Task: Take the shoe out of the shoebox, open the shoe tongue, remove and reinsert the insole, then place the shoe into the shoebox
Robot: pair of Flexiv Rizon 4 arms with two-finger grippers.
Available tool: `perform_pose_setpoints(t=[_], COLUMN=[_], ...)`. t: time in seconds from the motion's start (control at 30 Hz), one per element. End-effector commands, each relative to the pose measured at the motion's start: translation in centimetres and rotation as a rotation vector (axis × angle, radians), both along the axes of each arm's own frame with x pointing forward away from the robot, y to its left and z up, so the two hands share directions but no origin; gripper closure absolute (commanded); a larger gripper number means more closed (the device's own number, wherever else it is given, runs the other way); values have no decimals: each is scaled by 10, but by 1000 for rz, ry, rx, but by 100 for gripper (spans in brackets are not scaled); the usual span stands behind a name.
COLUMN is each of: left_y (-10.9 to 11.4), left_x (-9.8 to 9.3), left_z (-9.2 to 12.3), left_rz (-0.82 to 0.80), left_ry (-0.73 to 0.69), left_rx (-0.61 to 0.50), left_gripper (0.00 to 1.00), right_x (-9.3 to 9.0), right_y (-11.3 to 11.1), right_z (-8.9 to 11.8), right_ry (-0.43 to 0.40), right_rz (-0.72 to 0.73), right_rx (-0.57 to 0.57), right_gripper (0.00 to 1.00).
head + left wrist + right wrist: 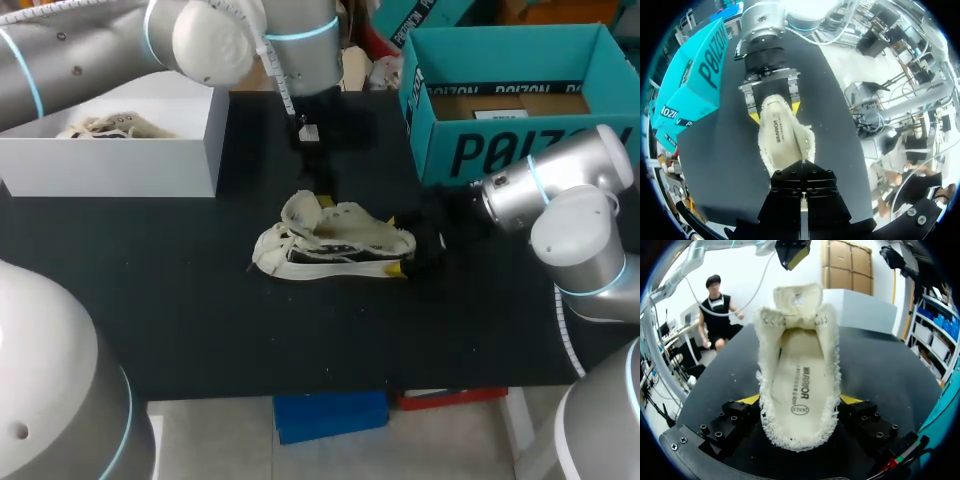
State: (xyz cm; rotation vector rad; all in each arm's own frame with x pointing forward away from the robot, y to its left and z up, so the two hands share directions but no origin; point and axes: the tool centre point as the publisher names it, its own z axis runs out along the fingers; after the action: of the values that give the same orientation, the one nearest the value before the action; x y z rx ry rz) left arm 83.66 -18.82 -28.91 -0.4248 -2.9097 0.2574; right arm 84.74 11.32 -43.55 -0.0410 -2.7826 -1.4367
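Shoe (pixel 340 240) on table (pixel 200 320) centre, long axis left-right, heel right. Right gripper (pixel 397 246) clamps heel from both sides, so you've got it pinned. Left gripper (pixel 308 135) hangs just far of tongue (pixel 300 210), fingers pressed together, empty. Insole (pixel 800 385) sits inside shoe, your left arm looks nearer for pull.

Your cream shoe (pixel 335 243) sits mid-table, toe toward 9 o'clock and heel toward 3, the heel pinched in the right gripper (pixel 398 245). Its edges are frayed, its tongue (pixel 799 300) stands pulled up, and the insole (pixel 800 385) lies flat inside. The open teal shoebox (pixel 500 150) stands at 2 o'clock from it.
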Motion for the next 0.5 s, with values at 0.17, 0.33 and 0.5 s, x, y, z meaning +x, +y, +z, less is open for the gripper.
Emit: perform_pose_setpoints(t=[0.17, 0.33, 0.5], left_y=[-24, -27, -26], left_x=[10, 9, 8], left_z=[-27, -43, -59], left_rz=[-77, -9, 29], left_ry=[157, 172, 171], left_rx=[78, 80, 63], left_gripper=[100, 100, 100], right_x=[1, 1, 1], right_y=[0, 0, 0], right_z=[-2, -2, -2], right_ry=[0, 0, 0], right_rz=[-1, -1, -1], right_rx=[-2, -2, -2], right_gripper=[100, 100, 100])
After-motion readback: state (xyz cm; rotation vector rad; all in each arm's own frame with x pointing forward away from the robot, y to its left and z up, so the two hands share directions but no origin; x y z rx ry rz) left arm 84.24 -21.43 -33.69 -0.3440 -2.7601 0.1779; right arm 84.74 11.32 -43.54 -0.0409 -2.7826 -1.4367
